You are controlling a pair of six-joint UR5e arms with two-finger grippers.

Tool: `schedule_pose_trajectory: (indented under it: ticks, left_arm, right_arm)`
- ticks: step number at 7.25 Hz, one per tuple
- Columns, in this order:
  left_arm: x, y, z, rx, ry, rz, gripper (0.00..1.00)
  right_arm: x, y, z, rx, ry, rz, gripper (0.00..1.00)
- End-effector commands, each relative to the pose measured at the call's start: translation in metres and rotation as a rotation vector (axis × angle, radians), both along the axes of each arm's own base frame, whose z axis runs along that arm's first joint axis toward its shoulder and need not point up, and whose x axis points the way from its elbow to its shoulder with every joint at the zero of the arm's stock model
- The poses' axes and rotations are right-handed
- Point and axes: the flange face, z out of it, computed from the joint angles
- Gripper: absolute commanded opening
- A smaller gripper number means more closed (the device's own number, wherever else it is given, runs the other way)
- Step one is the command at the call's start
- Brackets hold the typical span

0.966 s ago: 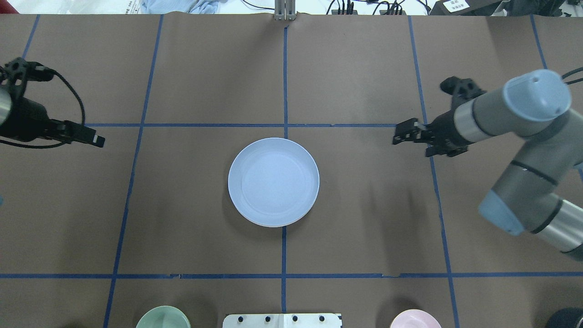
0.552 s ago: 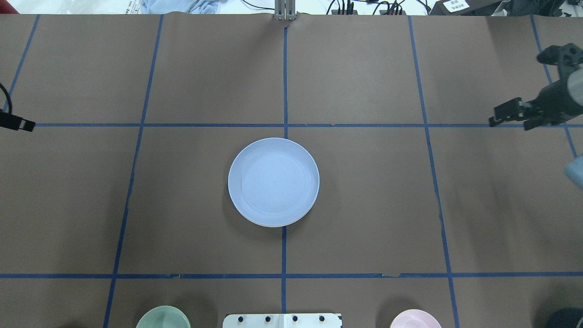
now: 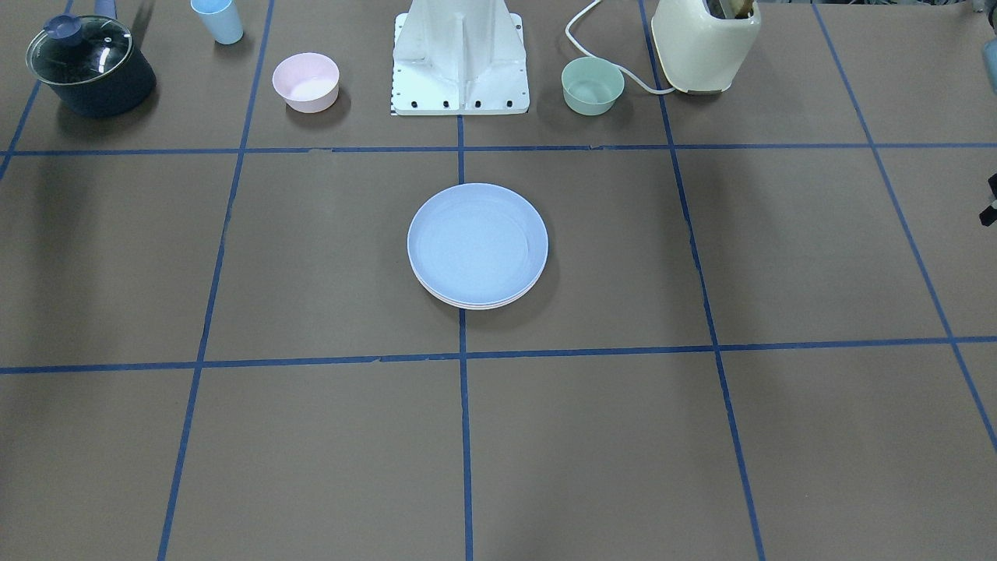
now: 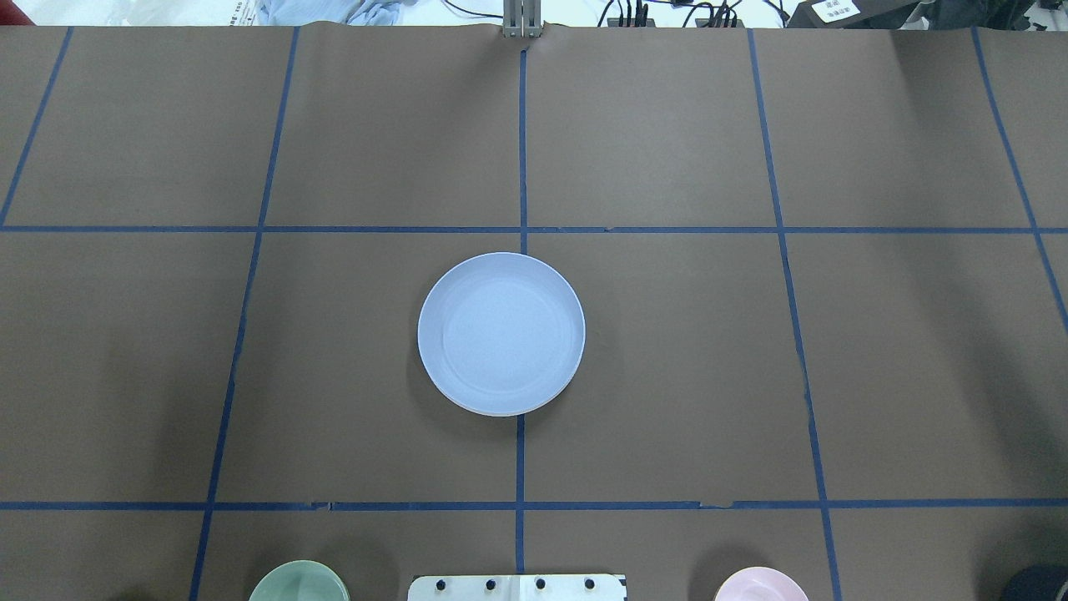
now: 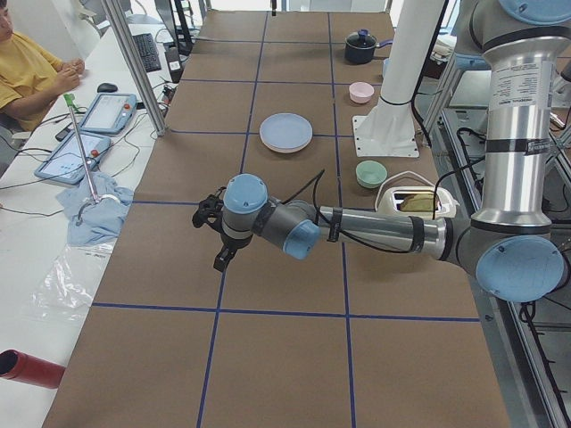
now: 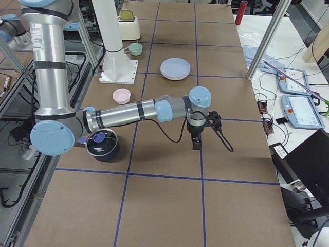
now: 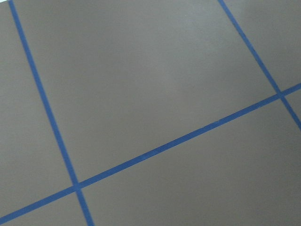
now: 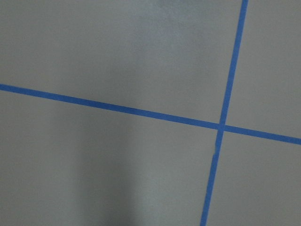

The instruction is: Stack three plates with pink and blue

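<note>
Left pincer: points down, high above the surface beside a blue tape line of the grid. No view shows its jaws clearly, so I cannot tell whether it is released or clenched. Nothing is seen in its grip.

Right pincer: also points down high above the surface, toward the opposite end. Released or clenched cannot be told from the side view. Both wrist views show only brown surface and crossing tape lines.

Task items: the light blue plate lies flat at the middle of the surface, on the centre tape line, well apart from both pincers. In the front-facing view it is the top of a stack, and the pale rims of the lower plates show under its near edge.

Surroundings: near the robot base stand a pink bowl, a green bowl, a lidded pot, a blue cup and a toaster.
</note>
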Motion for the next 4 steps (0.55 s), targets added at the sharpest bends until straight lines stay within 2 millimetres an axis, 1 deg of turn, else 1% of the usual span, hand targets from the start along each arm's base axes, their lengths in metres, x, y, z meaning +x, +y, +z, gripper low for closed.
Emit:
schedule_pose_trajectory:
  ticks: [1,3,4]
  left_arm:
    - [-0.0089,-0.0051,-0.0032,-0.008,-0.008,-0.006,0.99]
    - [-0.0097,-0.0055,-0.008,0.003,-0.007,-0.008,0.99]
    - [-0.0122,-0.0011,-0.006,0.004,-0.005,-0.011,1.0]
  right_arm:
    - [0.0153,0.0057,0.0087,-0.025,-0.002,0.009,1.0]
    - [0.0153,0.0044,0.0071,-0.022,-0.001,0.012,1.0]
    - [0.0153,0.003,0.0062,-0.019,0.0,0.012,1.0]
